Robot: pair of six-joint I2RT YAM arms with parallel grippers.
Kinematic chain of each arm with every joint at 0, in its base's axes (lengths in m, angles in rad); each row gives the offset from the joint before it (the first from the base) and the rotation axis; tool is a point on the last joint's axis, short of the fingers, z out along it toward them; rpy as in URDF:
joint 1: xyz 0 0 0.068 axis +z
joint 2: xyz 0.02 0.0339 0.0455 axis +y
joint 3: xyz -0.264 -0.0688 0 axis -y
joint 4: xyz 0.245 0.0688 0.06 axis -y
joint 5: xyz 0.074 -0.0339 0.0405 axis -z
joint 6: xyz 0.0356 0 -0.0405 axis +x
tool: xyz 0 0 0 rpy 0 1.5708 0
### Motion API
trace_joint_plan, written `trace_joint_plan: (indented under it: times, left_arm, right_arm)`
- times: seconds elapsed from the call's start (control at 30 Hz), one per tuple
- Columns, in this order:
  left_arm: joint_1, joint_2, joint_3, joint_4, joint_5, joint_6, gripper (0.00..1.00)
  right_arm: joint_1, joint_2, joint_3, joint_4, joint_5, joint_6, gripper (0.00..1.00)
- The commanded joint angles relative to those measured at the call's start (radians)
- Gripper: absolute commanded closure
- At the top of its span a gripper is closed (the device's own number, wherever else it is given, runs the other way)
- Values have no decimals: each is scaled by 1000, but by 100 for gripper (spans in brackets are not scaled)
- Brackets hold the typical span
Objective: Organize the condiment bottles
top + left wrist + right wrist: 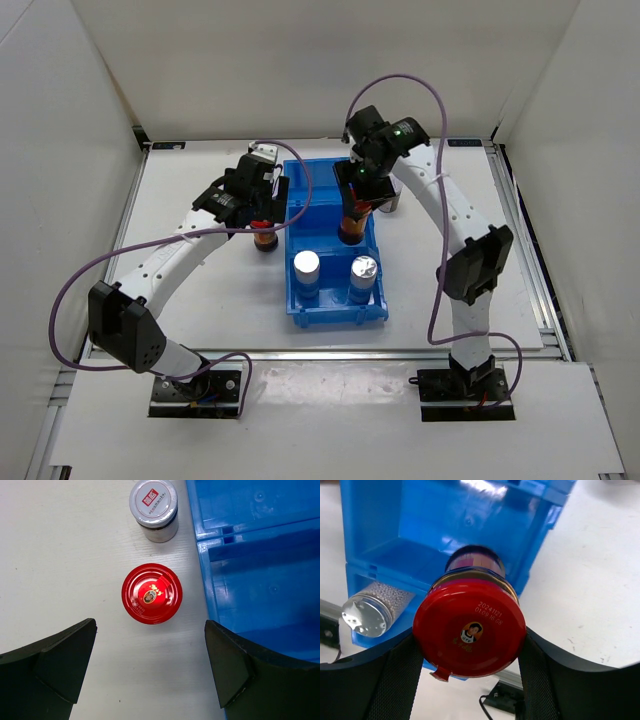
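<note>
My right gripper (358,196) is shut on a red-capped bottle (470,630) with dark contents and holds it over the middle compartment of the blue bin (322,205). Two silver-topped bottles (306,268) (364,272) stand in the bin's near compartment; one also shows in the right wrist view (367,615). My left gripper (150,626) is open above the second red-capped bottle (152,593), which stands on the table just left of the bin (260,580). A grey-lidded bottle (153,507) stands beyond it.
Another small bottle (389,206) stands right of the bin, partly hidden by my right arm. White walls enclose the table on three sides. A metal rail (530,260) runs along the right edge.
</note>
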Motion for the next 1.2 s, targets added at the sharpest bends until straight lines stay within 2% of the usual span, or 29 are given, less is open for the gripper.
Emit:
trace_joint_plan:
  times: [0.0,0.27,0.47,0.5,0.57,0.67,0.7,0.8,0.9,1.1,1.17]
  left_arm:
    - [4,-24,14,6,-37,-15,0]
    - [4,-24,-6,6,-57,-5,0]
    - [4,-34,-35,6,-66,-5,0]
    - [4,-34,-44,6,-66,-5,0]
    - [4,-34,-44,6,-66,-5,0]
    - [4,-34,-55,6,-66,-17,0]
    - [4,-34,-64,6,-57,-26,0]
    - [4,-24,-73,6,-36,-37,0]
    - [4,-13,-74,6,-26,-46,0]
    - [13,59,-64,26,-17,-37,0]
    - [27,73,-64,36,18,-37,0]
  right_arm:
    - [-16,40,7,32,-34,-19,100]
    - [-16,115,-89,92,12,-10,100]
    - [-25,161,-89,92,-9,-1,100]
    - [-25,161,-89,81,-9,-1,72]
    - [-25,149,-80,81,-9,9,39]
    - [-34,126,-41,54,5,21,5]
    - [-34,126,7,22,14,36,0]
    - [-56,117,154,-67,31,61,0]
    - [-56,57,178,-83,31,61,0]
    - [-56,-85,-9,-25,-7,61,0]
    - [-56,-105,-21,-11,-7,61,0]
